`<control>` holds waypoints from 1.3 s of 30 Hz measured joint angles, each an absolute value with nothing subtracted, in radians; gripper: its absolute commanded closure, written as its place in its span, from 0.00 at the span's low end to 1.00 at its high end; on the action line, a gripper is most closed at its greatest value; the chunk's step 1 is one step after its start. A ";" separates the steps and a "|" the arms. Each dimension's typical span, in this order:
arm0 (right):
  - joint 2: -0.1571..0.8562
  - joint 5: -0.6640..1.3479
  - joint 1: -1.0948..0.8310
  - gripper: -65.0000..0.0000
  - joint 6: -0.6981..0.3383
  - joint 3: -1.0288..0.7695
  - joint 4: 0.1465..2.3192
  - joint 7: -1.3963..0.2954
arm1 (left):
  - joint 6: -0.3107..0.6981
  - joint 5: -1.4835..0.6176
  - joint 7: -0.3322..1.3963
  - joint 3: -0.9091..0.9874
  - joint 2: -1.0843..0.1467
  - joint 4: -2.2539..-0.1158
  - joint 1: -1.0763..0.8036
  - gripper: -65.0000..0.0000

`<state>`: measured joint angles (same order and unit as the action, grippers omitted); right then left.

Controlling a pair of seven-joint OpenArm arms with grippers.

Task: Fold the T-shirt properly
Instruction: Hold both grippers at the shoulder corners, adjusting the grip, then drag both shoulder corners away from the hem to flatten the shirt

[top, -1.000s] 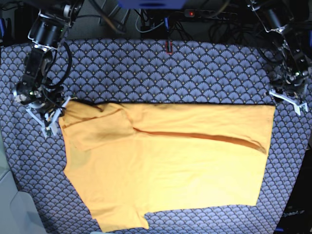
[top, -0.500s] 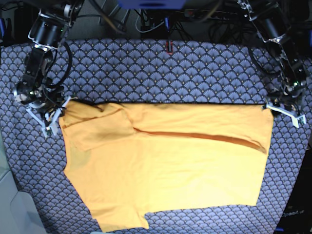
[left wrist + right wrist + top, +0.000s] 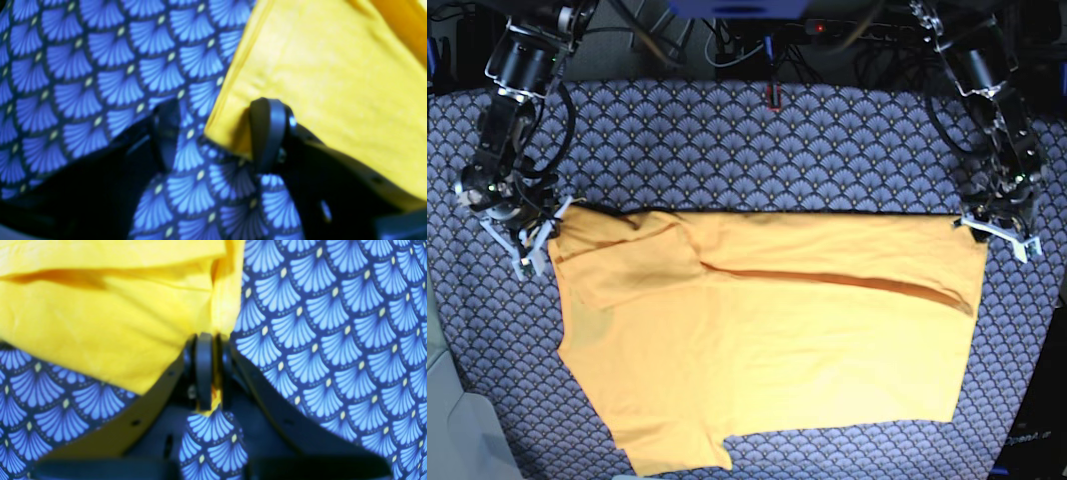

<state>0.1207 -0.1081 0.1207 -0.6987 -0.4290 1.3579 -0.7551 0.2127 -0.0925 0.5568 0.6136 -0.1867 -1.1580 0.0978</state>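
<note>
The left gripper (image 3: 995, 232) has slid inward onto the plain yellow-orange cotton T-shirt (image 3: 777, 340)'s far hem corner, fingers (image 3: 268, 133) part open astride it, gripping nothing; the right gripper (image 3: 208, 373) has its fingers clamped tight on the shoulder corner; likely the next fold's grasp is nearly set.

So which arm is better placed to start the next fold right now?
The right. The right gripper is shut on the T-shirt edge, with yellow fabric pinched between its fingers. The left gripper is open, straddling the shirt's corner, with one finger over the fabric and nothing gripped.
</note>
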 measured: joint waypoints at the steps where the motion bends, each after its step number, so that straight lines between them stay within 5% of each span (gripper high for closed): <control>1: 0.121 -0.108 0.120 1.00 -0.699 -0.429 1.358 -0.755 | 0.213 -0.093 0.550 0.609 -0.188 -1.150 0.099 0.49; 7: 0.121 -0.108 0.121 1.00 -0.699 -0.429 1.358 -0.756 | 0.209 -0.092 0.525 0.609 -0.180 -1.140 0.100 0.53; 12: 0.121 -0.108 0.121 1.00 -0.699 -0.429 1.358 -0.755 | 0.215 -0.099 0.524 0.609 -0.179 -1.135 0.101 0.93; 14: 0.121 -0.108 0.121 1.00 -0.699 -0.429 1.358 -0.756 | 0.217 -0.104 0.522 0.607 -0.176 -1.134 0.101 1.00; 32: 0.115 -0.101 -0.017 1.00 -0.702 -0.424 1.533 -0.782 | 0.232 -0.101 0.580 0.605 -0.168 -1.301 -0.030 1.00; 39: 0.113 -0.110 -0.094 1.00 -0.702 -0.425 1.616 -0.780 | 0.413 -0.097 0.721 0.682 -0.164 -1.360 -0.039 1.00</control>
